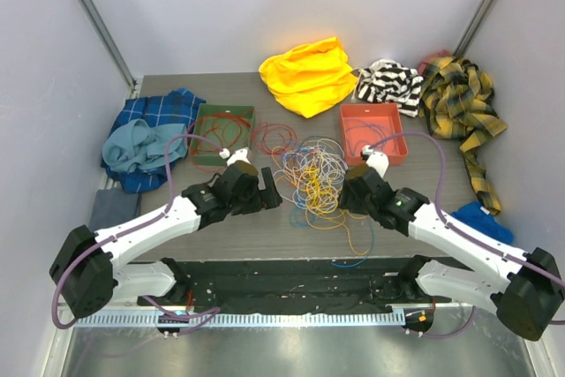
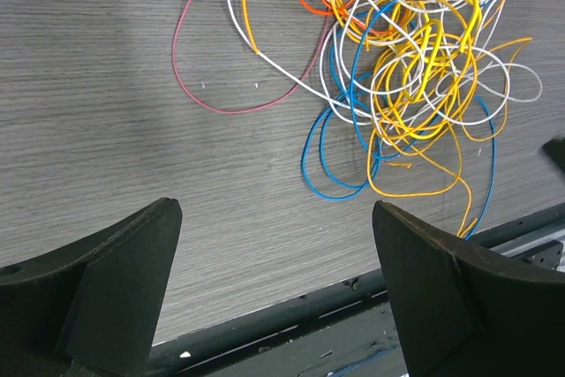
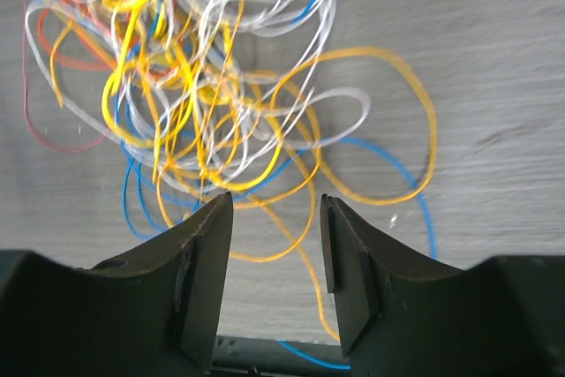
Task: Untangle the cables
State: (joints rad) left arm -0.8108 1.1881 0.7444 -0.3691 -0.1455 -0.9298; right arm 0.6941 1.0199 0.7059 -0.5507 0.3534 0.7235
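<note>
The cables (image 1: 311, 176) lie in a tangled heap of yellow, orange, white, blue and red loops in the middle of the table. My left gripper (image 1: 267, 194) is open wide and empty at the heap's left edge; in the left wrist view the cables (image 2: 406, 68) lie up and right of my left gripper (image 2: 278, 218). My right gripper (image 1: 342, 193) is open and empty at the heap's right edge. In the right wrist view an orange cable (image 3: 291, 236) runs on the table between the jaws of my right gripper (image 3: 276, 209), not held.
A green tray (image 1: 222, 134) holding red wire stands at the back left, an orange tray (image 1: 374, 132) at the back right. Cloths lie around: blue plaid (image 1: 150, 134), yellow (image 1: 309, 74), striped (image 1: 390, 84), yellow plaid (image 1: 459, 103). The table's front edge (image 1: 291, 258) is nearer to me than both grippers.
</note>
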